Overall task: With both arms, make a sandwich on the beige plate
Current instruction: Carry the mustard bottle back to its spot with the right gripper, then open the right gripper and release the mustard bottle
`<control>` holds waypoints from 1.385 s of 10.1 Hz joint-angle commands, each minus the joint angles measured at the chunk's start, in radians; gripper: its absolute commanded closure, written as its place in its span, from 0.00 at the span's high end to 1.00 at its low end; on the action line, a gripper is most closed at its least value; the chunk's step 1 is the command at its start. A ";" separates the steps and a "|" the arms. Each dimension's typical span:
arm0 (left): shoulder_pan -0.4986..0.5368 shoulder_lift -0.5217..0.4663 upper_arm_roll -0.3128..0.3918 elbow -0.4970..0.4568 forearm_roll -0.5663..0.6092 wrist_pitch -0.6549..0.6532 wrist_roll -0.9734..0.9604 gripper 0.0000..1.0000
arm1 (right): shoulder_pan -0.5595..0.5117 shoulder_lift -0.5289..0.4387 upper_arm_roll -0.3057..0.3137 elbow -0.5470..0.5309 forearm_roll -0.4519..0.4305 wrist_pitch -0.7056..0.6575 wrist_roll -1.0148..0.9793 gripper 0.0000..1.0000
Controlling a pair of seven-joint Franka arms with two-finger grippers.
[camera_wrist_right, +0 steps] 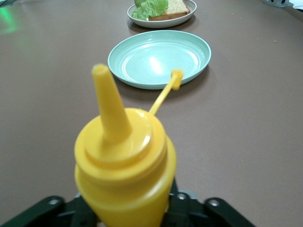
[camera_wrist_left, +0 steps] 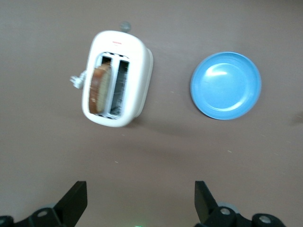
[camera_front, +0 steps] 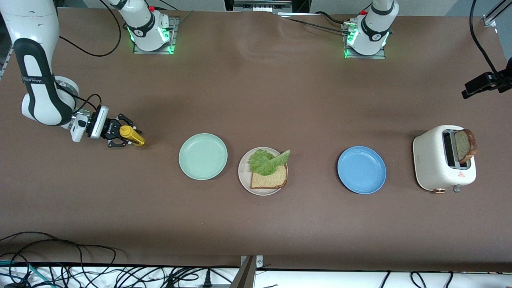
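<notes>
The beige plate (camera_front: pixel 244 180) sits mid-table with one slice of toast bread (camera_front: pixel 269 179) on it and a ruffled lettuce leaf (camera_front: pixel 267 161) lying over the slice's farther half. A second slice (camera_front: pixel 465 145) stands in a slot of the toaster (camera_front: pixel 440 160). My right gripper (camera_front: pixel 125 134) is low at the right arm's end of the table, its fingers spread open around a yellow mustard bottle (camera_front: pixel 132 136) whose nozzle (camera_wrist_right: pixel 106 99) points up. My left gripper (camera_wrist_left: pixel 140 203) hangs open and empty over bare table, looking down on the toaster (camera_wrist_left: pixel 137 61) and its slice (camera_wrist_left: pixel 98 87).
A mint green plate (camera_front: pixel 203 156) lies between the mustard bottle and the beige plate. A blue plate (camera_front: pixel 361 170) lies between the beige plate and the toaster. My black left gripper (camera_front: pixel 486 84) juts in at the left arm's end. Cables run along the table's near edge.
</notes>
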 commanded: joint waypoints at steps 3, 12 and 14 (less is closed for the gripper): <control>0.051 0.070 -0.001 -0.010 0.050 0.045 0.035 1.00 | -0.055 -0.010 0.009 -0.015 0.007 -0.010 -0.027 1.00; 0.147 0.114 0.089 -0.241 -0.088 0.332 0.365 1.00 | -0.063 -0.100 -0.115 0.229 -0.591 -0.130 0.616 1.00; 0.147 0.122 0.094 -0.309 -0.099 0.445 0.385 1.00 | -0.063 -0.103 -0.104 0.410 -0.746 -0.245 0.911 1.00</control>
